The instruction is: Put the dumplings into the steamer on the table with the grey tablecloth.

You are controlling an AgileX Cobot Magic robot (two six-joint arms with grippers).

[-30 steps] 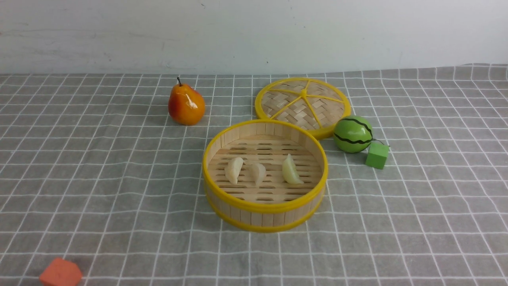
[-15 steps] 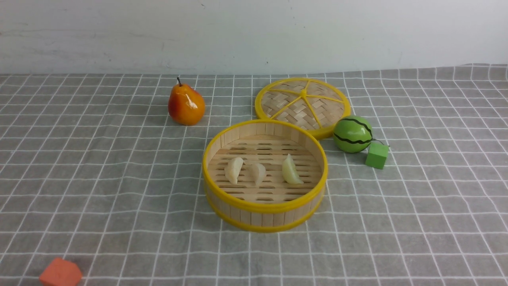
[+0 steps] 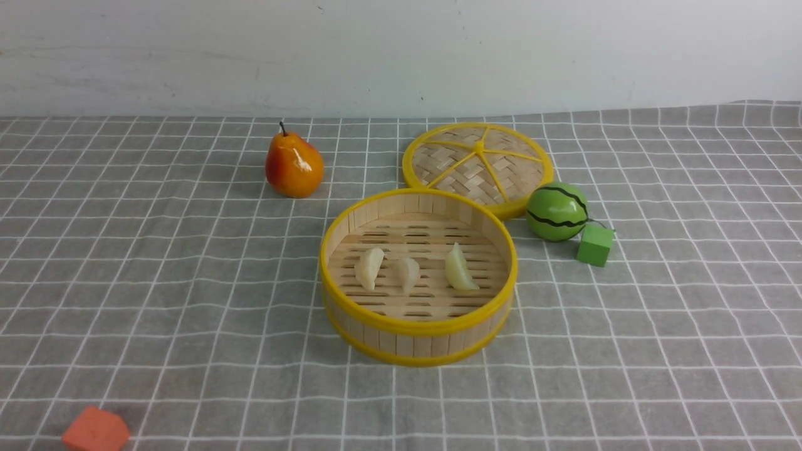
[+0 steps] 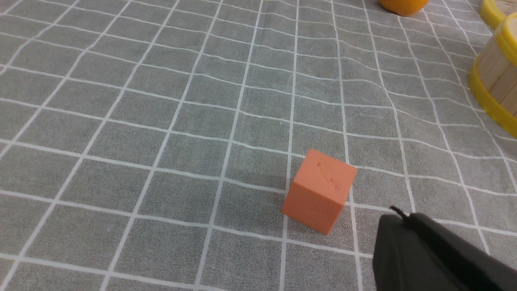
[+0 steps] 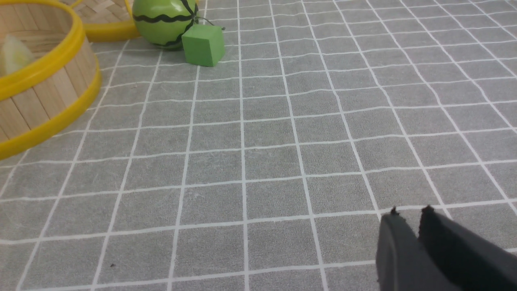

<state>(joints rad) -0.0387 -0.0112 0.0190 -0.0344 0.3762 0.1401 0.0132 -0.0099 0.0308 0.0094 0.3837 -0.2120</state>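
Note:
The steamer [image 3: 416,327] stands mid-table on the grey tablecloth [image 3: 156,282]. Three dumplings lie on its slat floor: two cream ones [image 3: 369,268] [image 3: 407,274] and a yellowish one [image 3: 460,269]. Neither gripper shows in the front view. In the left wrist view my left gripper [image 4: 398,214] hovers low over the cloth, fingers pressed together and empty, with the steamer [image 4: 494,81] far off at the edge. My right gripper [image 5: 410,214] shows a narrow gap between its tips with nothing in it, well away from the steamer [image 5: 48,93] and the dumpling [image 5: 14,54] inside.
The woven lid [image 3: 479,160] lies flat behind the steamer. A pear [image 3: 294,164] stands at the back left. A toy watermelon [image 3: 557,211] and a green cube [image 3: 594,245] sit right of the steamer. An orange cube [image 4: 321,190] lies beside my left gripper.

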